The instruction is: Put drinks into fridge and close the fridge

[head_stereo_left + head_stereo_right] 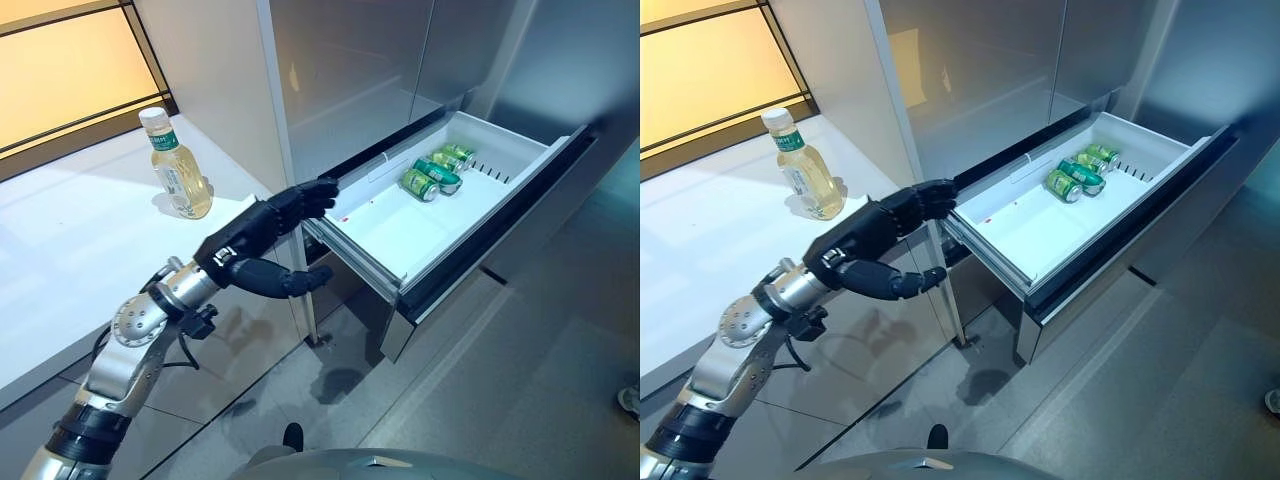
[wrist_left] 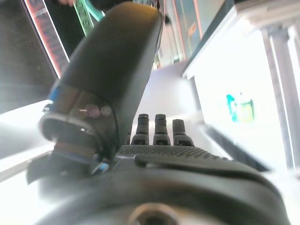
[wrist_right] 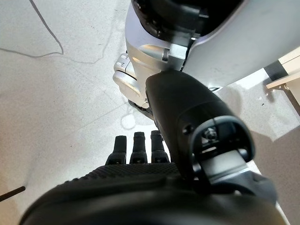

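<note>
A clear bottle of yellow drink (image 1: 180, 170) with a white cap and green label stands on the white counter (image 1: 70, 250). The fridge's white drawer (image 1: 365, 262) is pulled out, with green cans (image 1: 437, 172) lying at its far end. My left hand (image 1: 262, 238) is open and empty, its fingers stretched out to the drawer's near left corner, to the right of the bottle. The left wrist view shows its straight fingers (image 2: 160, 129) and the cans as a green blur (image 2: 240, 107). My right hand (image 3: 136, 176) hangs open and empty above the floor.
The grey fridge doors (image 1: 350, 70) stand shut above the drawer. The drawer's dark front panel (image 1: 520, 215) juts out over the grey floor. A person's shoe (image 1: 630, 400) shows at the right edge.
</note>
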Robot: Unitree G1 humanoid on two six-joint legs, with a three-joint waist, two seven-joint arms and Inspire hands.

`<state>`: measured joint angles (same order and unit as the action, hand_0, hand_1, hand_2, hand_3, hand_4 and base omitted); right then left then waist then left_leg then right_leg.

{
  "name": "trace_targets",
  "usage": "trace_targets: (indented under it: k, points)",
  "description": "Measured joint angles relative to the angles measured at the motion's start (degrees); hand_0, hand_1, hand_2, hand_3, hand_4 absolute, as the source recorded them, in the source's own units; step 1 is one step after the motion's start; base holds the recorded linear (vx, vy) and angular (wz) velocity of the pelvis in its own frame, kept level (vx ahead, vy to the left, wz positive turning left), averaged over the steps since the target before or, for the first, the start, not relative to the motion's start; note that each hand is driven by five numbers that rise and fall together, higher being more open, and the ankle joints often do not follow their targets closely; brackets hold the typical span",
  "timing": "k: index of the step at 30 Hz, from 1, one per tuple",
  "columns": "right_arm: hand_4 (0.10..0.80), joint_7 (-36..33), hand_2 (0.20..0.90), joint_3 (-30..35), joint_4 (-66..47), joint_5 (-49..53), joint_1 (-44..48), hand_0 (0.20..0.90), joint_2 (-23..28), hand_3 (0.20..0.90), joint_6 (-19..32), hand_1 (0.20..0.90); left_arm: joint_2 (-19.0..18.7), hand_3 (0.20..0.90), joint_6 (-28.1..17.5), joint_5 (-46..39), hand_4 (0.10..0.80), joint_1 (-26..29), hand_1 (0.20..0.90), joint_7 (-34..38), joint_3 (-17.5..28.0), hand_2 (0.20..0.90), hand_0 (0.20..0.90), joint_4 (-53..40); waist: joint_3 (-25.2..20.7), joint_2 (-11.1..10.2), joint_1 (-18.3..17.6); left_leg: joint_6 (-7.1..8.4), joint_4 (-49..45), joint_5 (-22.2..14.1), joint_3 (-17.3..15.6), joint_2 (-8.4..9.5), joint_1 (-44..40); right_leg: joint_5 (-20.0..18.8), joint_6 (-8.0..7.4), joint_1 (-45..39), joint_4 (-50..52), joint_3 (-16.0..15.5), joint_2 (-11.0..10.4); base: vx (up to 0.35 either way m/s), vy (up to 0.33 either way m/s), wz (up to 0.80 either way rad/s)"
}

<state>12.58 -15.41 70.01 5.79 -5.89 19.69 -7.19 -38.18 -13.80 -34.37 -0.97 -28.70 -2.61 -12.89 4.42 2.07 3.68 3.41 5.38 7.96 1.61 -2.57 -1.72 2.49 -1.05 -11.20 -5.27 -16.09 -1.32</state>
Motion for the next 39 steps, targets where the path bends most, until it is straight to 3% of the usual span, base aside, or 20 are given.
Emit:
trace_targets:
  k: [7, 17, 39]
  points:
    - [0.8, 0.11, 0.9, 1.18, 0.0, -0.07, -0.78, 0.9, 0.0, 0.9, 0.06, 0.9, 0.02, 0.9, -0.51, 0.0, 0.8, -4.69, 0.9, 3.02, 5.42, 0.9, 0.9, 0.42, -0.14, 0.22, 1.37, -0.11, 0.0, 0.1, 0.34, 0.17, 0.11, 0.01, 0.0, -0.05, -0.01, -0.33, -0.04, -0.002, 0.001, 0.01]
    - [0.8, 0.22, 0.9, 2.18, 0.01, -0.14, -1.37, 0.9, 0.51, 0.9, 0.3, 0.9, 0.24, 0.9, -1.76, 0.8, 0.8, -7.83, 0.9, 8.52, 8.63, 0.9, 0.9, 3.37, -0.84, 1.11, 2.44, -0.17, 0.01, 0.33, 1.22, 0.35, 0.49, 0.03, 0.0, -0.08, -0.2, -1.16, -0.05, -0.003, 0.005, 0.03]
    - [0.8, 0.48, 0.9, 3.45, -0.14, -0.13, -1.63, 0.9, 0.22, 0.9, -0.53, 0.9, 9.7, 0.9, -1.33, 7.27, 0.8, -10.46, 0.9, 33.52, 15.16, 0.9, 0.9, 9.58, -1.31, 0.78, 4.28, -0.32, 0.01, 0.98, 3.48, 0.69, 1.67, 0.26, -0.28, -0.05, -0.22, -3.41, 0.05, 0.003, -0.005, 0.05]
